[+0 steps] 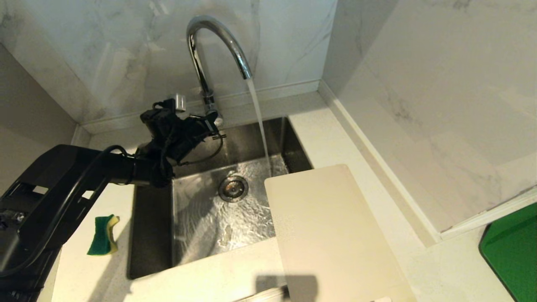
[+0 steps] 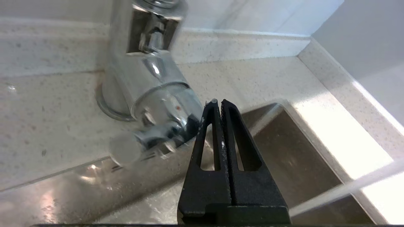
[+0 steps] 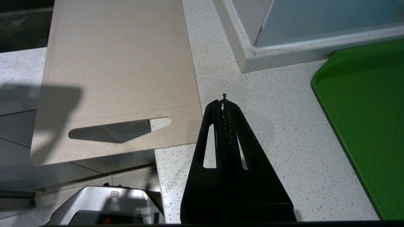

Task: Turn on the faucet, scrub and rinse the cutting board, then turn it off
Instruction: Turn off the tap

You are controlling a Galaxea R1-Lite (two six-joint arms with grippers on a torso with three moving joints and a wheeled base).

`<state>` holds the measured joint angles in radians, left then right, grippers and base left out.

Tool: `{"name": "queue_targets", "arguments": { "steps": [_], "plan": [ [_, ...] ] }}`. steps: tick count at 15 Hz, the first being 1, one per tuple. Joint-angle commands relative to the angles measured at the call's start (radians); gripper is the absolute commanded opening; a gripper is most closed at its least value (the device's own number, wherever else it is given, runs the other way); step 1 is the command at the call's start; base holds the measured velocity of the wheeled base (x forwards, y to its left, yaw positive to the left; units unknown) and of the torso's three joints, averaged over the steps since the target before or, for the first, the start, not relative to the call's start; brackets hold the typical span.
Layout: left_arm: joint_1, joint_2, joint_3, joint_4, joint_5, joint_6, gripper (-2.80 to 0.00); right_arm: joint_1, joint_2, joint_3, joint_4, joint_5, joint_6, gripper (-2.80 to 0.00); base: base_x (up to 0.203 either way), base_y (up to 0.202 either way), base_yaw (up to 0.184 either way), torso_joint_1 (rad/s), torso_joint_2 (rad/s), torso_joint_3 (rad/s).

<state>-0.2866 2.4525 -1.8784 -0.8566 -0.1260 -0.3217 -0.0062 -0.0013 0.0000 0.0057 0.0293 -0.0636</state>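
Note:
The chrome faucet (image 1: 214,42) arches over the sink and water streams from its spout (image 1: 260,126) into the basin. My left gripper (image 1: 216,133) is at the faucet's base, shut and empty; in the left wrist view its tips (image 2: 219,102) sit right beside the small lever (image 2: 148,142) on the faucet body (image 2: 151,78). The cream cutting board (image 1: 331,235) lies on the counter right of the sink, one corner over the basin. My right gripper (image 3: 224,101) hangs shut over the counter next to the cutting board's (image 3: 116,69) handle slot.
A green and yellow sponge (image 1: 103,235) lies on the counter left of the steel sink (image 1: 151,235). A dark green mat (image 1: 512,251) sits at the far right. Marble walls close in behind and to the right.

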Motion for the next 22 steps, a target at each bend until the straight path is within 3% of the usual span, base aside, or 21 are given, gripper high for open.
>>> {"name": "queue_targets", "arguments": {
  "steps": [1, 19, 22],
  "plan": [
    [0.028, 0.023, -0.060, 0.024, 0.001, -0.005, -2.80, 0.000, 0.001, 0.000, 0.000, 0.001, -0.001, -2.80, 0.000, 0.000, 0.000, 0.000, 0.00, 0.000],
    [0.079, -0.034, -0.057, 0.070, 0.000, -0.034, -2.80, 0.000, 0.000, 0.000, 0.002, 0.001, -0.001, -2.80, 0.000, 0.000, 0.000, 0.000, 0.00, 0.000],
    [0.068, -0.099, 0.048, 0.069, 0.000, -0.046, -2.80, 0.000, 0.000, 0.000, 0.002, 0.001, 0.001, -2.80, 0.000, 0.000, 0.000, 0.000, 0.00, 0.000]
  ]
}}
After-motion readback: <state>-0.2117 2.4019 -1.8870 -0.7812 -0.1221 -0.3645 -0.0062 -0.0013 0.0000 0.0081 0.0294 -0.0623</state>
